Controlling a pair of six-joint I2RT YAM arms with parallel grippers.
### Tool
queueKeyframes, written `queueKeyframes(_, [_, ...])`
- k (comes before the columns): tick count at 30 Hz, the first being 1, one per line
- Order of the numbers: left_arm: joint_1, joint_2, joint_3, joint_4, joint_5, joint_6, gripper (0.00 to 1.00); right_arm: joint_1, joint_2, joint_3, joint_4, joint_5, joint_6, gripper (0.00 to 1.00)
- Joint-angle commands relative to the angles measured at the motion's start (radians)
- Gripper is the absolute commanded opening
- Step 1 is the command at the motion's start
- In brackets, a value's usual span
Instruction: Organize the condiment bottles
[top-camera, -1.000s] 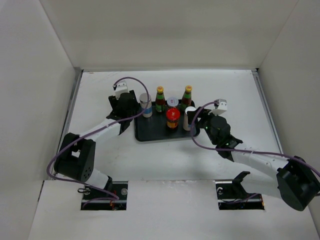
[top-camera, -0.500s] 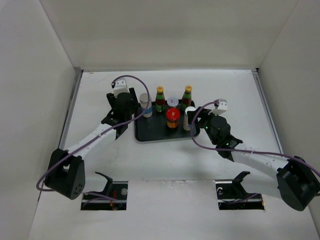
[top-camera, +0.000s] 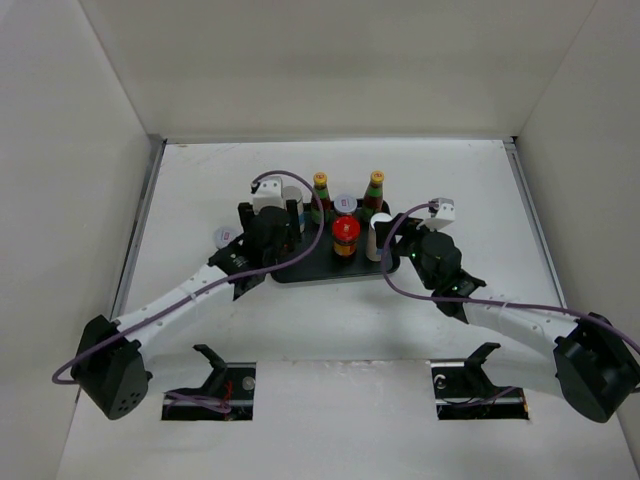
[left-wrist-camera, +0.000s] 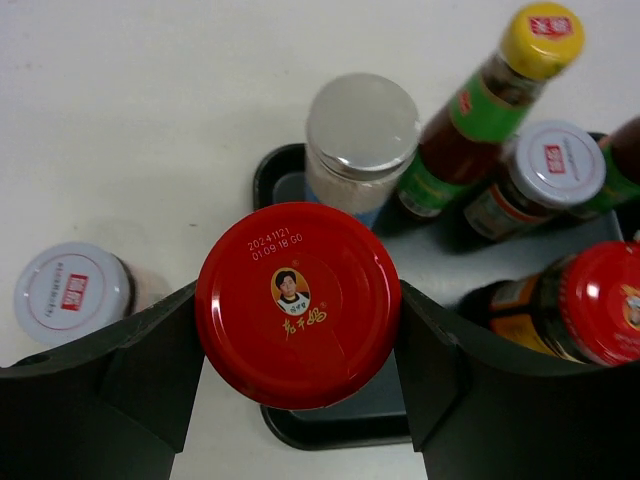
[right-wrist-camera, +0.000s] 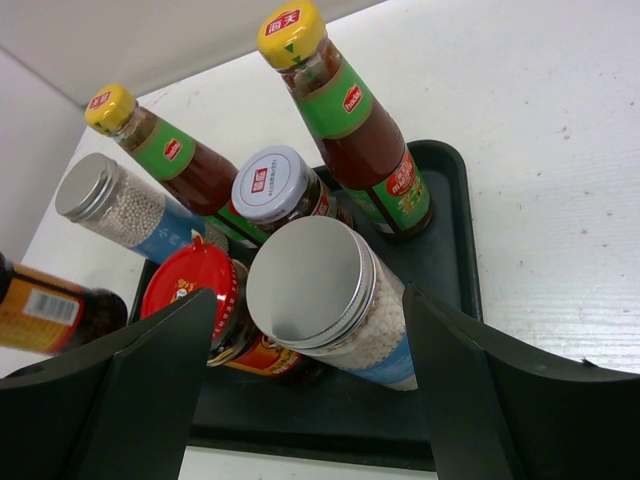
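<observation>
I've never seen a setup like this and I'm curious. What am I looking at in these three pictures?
Two robot arms work at a white table. One picture looks down from above; the other two come from cameras on each wrist. A black tray carries sauce bottles and jars; one white-lidded jar stands beside it. The left end effector grips a red-lidded jar by its sides. The right end effector stands open around a silver-lidded jar on the tray.

Two white-and-black arms
Left arm (top-camera: 170, 300) and right arm (top-camera: 515, 320): white links, black joints, purple cables (top-camera: 385, 265) looping alongside, white wrist cameras (top-camera: 444, 210), matte black angular fingers (left-wrist-camera: 130, 370).
</observation>
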Motion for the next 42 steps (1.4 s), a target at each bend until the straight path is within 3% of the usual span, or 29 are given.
queueKeyframes(1, [-0.065, -0.041, 0.058, 0.126, -0.021, -0.052, 0.49, 0.01, -0.021, 0.03, 0.057, -0.004, -0.006, 0.82])
queueKeyframes(8, [-0.147, 0.134, 0.112, 0.235, 0.031, -0.065, 0.49, 0.006, -0.022, 0.028, 0.055, 0.002, -0.009, 0.82])
queueKeyframes(18, [-0.147, 0.286, 0.158, 0.338, 0.074, -0.062, 0.5, 0.006, -0.022, 0.027, 0.057, 0.002, -0.01, 0.82])
queueKeyframes(25, [-0.142, 0.318, 0.133, 0.355, 0.059, -0.076, 0.69, 0.004, -0.027, 0.023, 0.06, 0.0, -0.009, 0.82])
queueKeyframes(29, [-0.144, 0.265, 0.109, 0.358, 0.05, -0.065, 0.91, 0.006, -0.025, 0.023, 0.06, 0.002, -0.01, 0.82])
queueKeyframes(32, [-0.142, 0.18, 0.071, 0.35, -0.027, -0.046, 1.0, 0.004, -0.027, 0.023, 0.06, -0.001, -0.007, 0.83])
queueKeyframes(37, [-0.061, 0.032, -0.014, 0.246, -0.166, -0.059, 1.0, 0.006, -0.027, 0.023, 0.06, -0.001, -0.007, 0.84])
queueKeyframes(40, [0.029, -0.065, -0.067, 0.133, -0.157, -0.127, 0.99, 0.009, -0.03, 0.023, 0.06, 0.002, -0.009, 0.84])
queueKeyframes(42, [0.101, -0.11, -0.095, 0.059, -0.124, -0.177, 0.89, 0.007, -0.024, 0.025, 0.06, -0.003, -0.007, 0.85])
